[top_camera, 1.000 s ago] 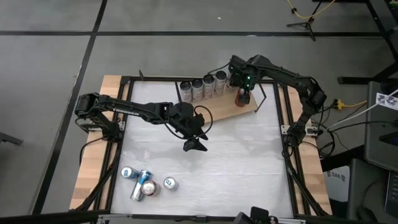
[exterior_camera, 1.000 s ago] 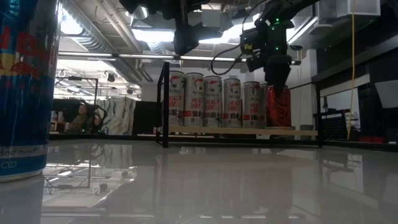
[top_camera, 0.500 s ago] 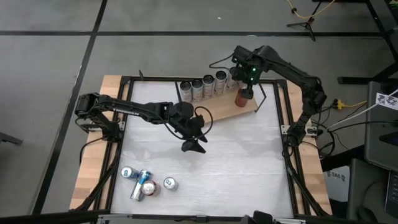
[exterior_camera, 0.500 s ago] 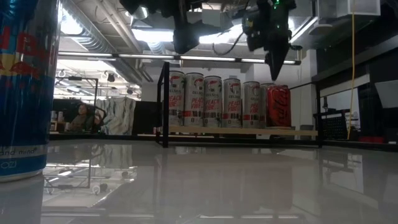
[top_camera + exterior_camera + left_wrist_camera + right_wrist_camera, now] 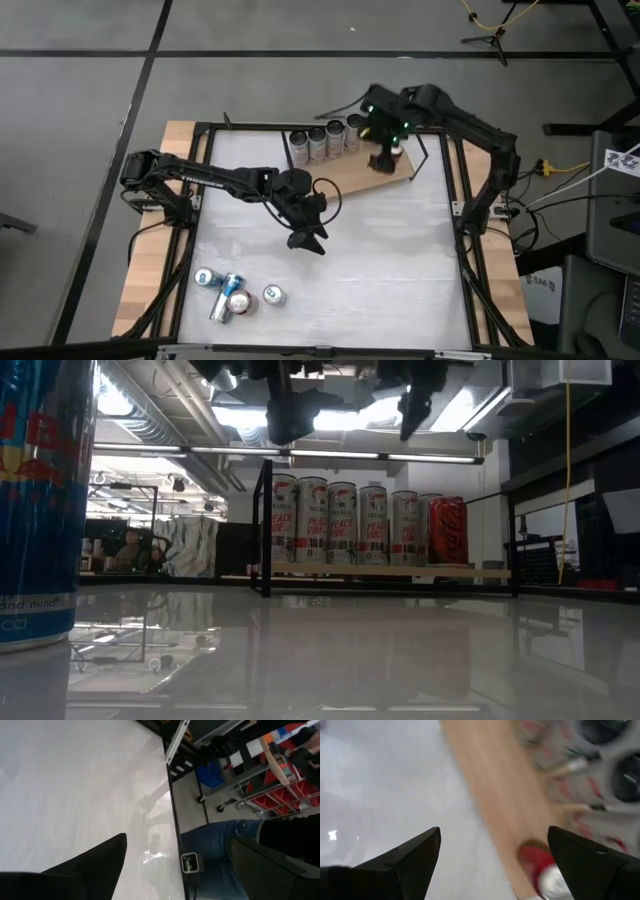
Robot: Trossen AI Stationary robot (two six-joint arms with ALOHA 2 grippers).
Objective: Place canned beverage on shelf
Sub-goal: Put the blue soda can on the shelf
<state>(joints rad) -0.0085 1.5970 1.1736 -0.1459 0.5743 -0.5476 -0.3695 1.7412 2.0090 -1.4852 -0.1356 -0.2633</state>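
Red can (image 5: 447, 531) on shelf (image 5: 400, 571) beside six pale cans (image 5: 345, 524)

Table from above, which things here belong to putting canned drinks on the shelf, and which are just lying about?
Part of the job:
- light-brown wooden shelf with black wire frame
- red can standing on its end
- row of white-and-red cans on it
- loose cans near the table's front-left corner
- open right gripper above the shelf

Lying about:
- yellow cable on the floor
- person in jeans beside the table
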